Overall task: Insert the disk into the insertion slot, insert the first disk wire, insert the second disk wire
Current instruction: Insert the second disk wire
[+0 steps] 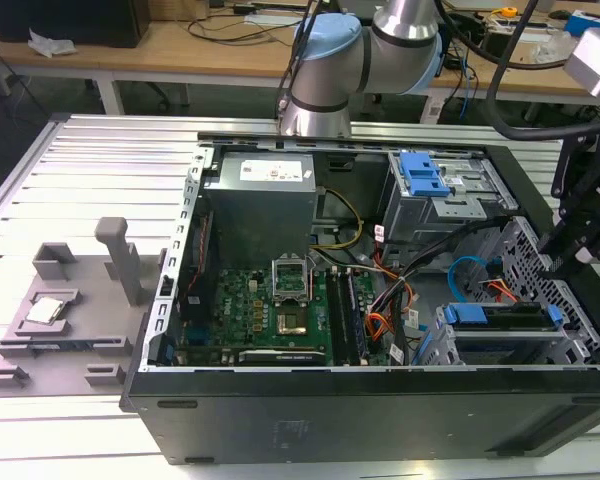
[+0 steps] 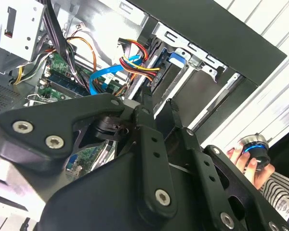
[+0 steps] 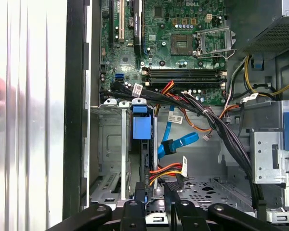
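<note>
The disk (image 1: pixel 500 318), silver in its blue carrier, lies in the insertion slot of the perforated grey drive cage (image 1: pixel 525 245) at the exterior view's lower right. In the first wrist view the disk (image 3: pixel 141 127) shows edge-on inside the cage (image 3: pixel 111 159). My gripper (image 3: pixel 154 195) hangs just over the disk's near end, open, with bare cage metal showing between its fingers. The second disk wire (image 3: pixel 176 143), a light-blue cable, loops loose beside the disk. A red, yellow and black wire bundle (image 3: pixel 166 171) ends in a black plug close to one finger. The second wrist view shows my gripper (image 2: pixel 158 103), the blue carrier (image 2: pixel 178 57) and the light-blue cable (image 2: pixel 106 74).
The motherboard (image 1: pixel 270 310) and power supply (image 1: pixel 260 205) fill the case's left part. An upper grey drive box with a blue latch (image 1: pixel 425 180) stands behind the cage. A thick black cable bundle (image 3: pixel 216 125) crosses nearby. A person's hand (image 2: pixel 245 156) holds a blue-ringed knob outside the case.
</note>
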`<state>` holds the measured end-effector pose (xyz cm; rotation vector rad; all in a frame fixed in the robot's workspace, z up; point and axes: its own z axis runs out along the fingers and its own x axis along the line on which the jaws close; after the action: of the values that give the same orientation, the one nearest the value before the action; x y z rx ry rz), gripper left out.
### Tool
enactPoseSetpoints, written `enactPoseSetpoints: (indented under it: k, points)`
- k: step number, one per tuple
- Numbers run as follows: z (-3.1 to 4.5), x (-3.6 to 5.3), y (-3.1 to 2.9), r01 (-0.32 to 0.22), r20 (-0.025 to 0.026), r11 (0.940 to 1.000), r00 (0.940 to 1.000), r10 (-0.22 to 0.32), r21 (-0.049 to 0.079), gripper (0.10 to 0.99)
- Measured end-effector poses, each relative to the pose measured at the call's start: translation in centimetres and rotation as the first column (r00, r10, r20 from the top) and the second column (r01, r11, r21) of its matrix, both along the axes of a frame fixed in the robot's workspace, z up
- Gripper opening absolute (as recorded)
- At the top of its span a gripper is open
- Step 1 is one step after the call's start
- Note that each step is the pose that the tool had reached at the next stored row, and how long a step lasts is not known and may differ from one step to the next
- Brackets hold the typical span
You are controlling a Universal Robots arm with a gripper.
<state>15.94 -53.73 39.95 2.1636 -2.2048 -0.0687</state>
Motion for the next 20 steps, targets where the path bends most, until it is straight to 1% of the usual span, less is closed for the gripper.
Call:
enactPoseSetpoints:
  k: [5,12,20]
  points:
    - [-0.01,-0.63,0.00,0.000,0.0000,1.0000,1.0000,0.000,0.000,0.302]
    - [-0.01,-1.08,0.05,0.000,-0.0001,1.0000,1.0000,0.000,0.000,0.302]
    - [-0.01,-1.98,0.06,0.000,0.0000,1.0000,1.0000,0.000,0.000,0.302]
